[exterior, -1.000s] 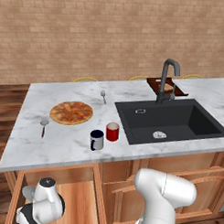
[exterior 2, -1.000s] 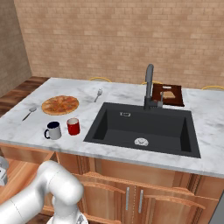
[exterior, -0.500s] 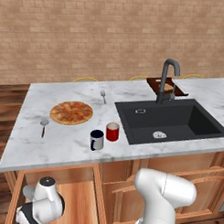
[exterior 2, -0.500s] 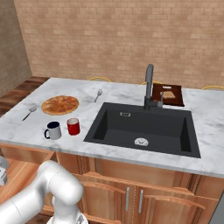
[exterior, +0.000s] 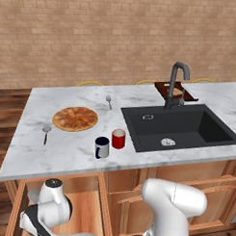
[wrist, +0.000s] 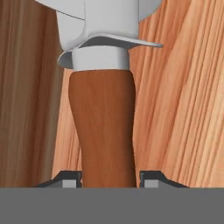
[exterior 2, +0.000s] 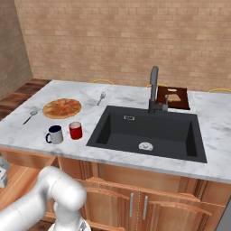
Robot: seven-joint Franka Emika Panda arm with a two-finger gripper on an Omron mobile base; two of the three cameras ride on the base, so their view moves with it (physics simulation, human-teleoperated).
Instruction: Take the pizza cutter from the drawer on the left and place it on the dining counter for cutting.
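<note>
pale drawer under unlabelled pizza cutter

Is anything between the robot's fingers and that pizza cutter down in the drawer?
Nothing visible. In the hand view the pizza cutter's brown handle runs right down between the two fingertips, over the drawer's pale wood; whether they already touch it is unclear.

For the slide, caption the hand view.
The hand straddles the pizza cutter by its brown handle, fingertips on either side, over the drawer's pale wood floor.

Even, bright rendered light, soft shadows; close hand view perhaps slightly blurred.
</note>
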